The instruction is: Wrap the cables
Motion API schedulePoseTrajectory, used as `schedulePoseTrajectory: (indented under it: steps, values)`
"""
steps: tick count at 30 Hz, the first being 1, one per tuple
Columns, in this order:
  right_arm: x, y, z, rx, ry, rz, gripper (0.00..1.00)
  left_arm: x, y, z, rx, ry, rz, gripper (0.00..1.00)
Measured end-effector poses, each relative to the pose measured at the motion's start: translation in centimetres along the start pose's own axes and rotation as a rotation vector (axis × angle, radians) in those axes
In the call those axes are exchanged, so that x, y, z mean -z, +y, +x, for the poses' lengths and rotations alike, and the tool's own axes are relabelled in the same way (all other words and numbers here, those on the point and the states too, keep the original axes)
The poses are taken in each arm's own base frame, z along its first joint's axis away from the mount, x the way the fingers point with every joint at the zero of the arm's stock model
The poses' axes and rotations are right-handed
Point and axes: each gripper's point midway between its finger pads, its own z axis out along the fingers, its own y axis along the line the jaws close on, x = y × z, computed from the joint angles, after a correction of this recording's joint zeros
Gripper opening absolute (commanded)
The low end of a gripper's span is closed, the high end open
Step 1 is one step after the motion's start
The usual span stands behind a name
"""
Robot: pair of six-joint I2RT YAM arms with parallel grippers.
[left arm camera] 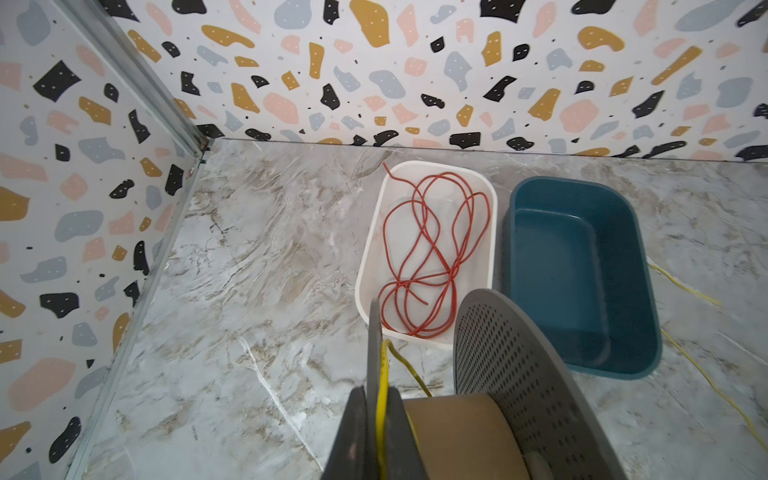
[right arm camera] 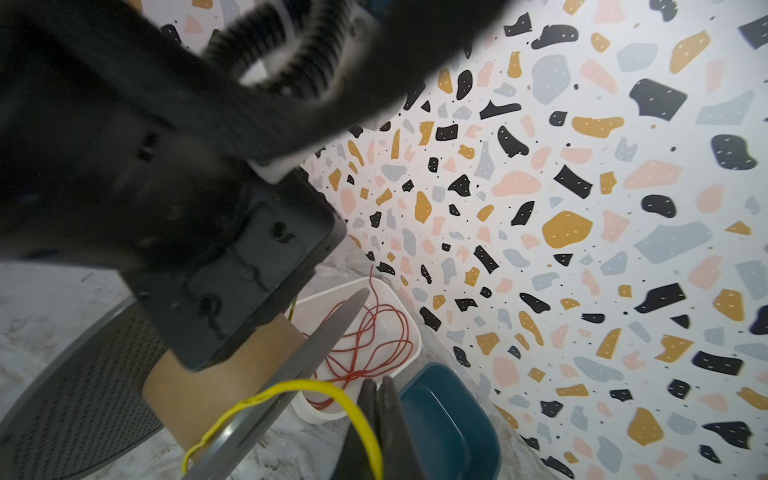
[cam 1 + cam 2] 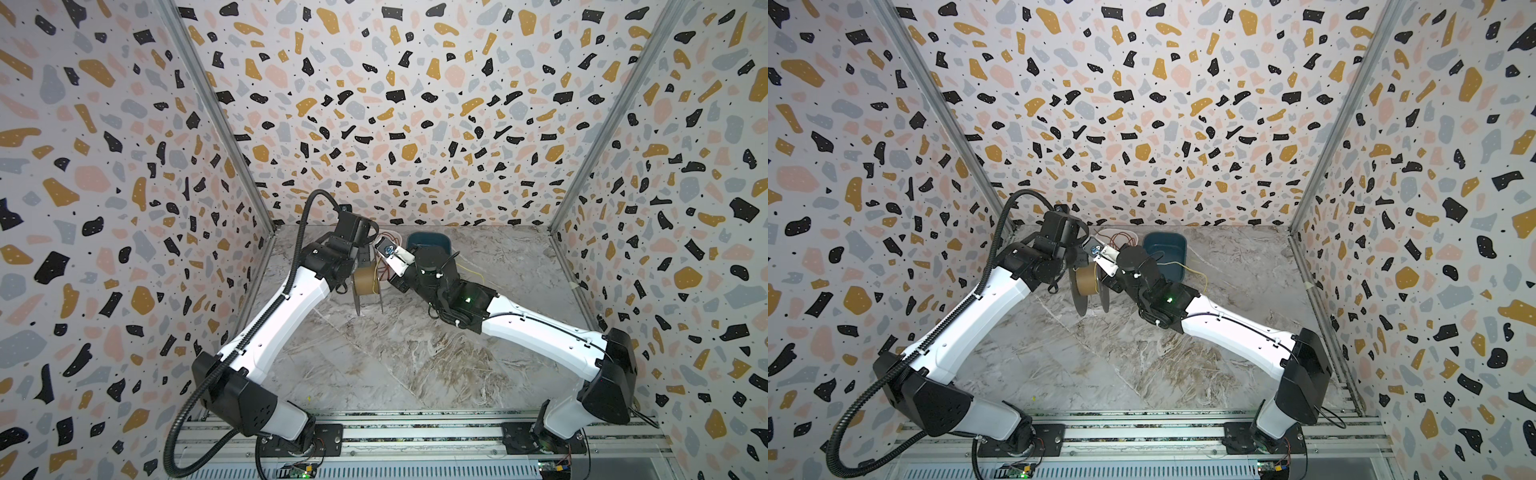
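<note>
the step in hand looks like laying a turn of the yellow cable (image 2: 307, 383) onto the spool (image 3: 1087, 282). to do it well, the right pincer (image 2: 377, 386) should carry the cable round the cardboard core between the two grey flanges, keeping light tension so the loop does not slip over a flange edge, while the spool is held steady and upright.

the left pincer (image 1: 379, 399) is closed tight on the rim of one spool flange, the yellow cable running along that rim between its fingers. the right pincer is closed too, pinching the yellow cable just beside the spool; the cable arcs from its tips over the nearer flange to the core. the slack trails away from the spool across the tabletop (image 1: 249, 291). the red cable (image 1: 432, 249) lies loose in a white tray (image 1: 492, 199) just beyond the spool, untouched.
</note>
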Motion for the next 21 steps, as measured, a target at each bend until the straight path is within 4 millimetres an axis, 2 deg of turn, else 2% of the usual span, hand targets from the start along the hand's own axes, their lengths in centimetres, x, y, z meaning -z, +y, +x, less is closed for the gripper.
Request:
schedulePoseTrajectory:
  steps: [10, 15, 21]
  values:
    - [-1.5, -2.2, 0.9, -0.116, -0.005, -0.192, 0.01, 1.2, -3.1, -0.2, -0.108, -0.018, 0.15, 0.0]
    - [-3.7, -3.0, 2.9, -0.169, 0.049, -0.252, 0.06, 1.5, -3.8, -0.2, -0.157, -0.03, 0.188, 0.0]
    - [-5.8, -3.3, 5.4, -0.239, 0.09, -0.336, 0.08, 2.3, -4.2, -0.4, -0.195, -0.042, 0.223, 0.0]
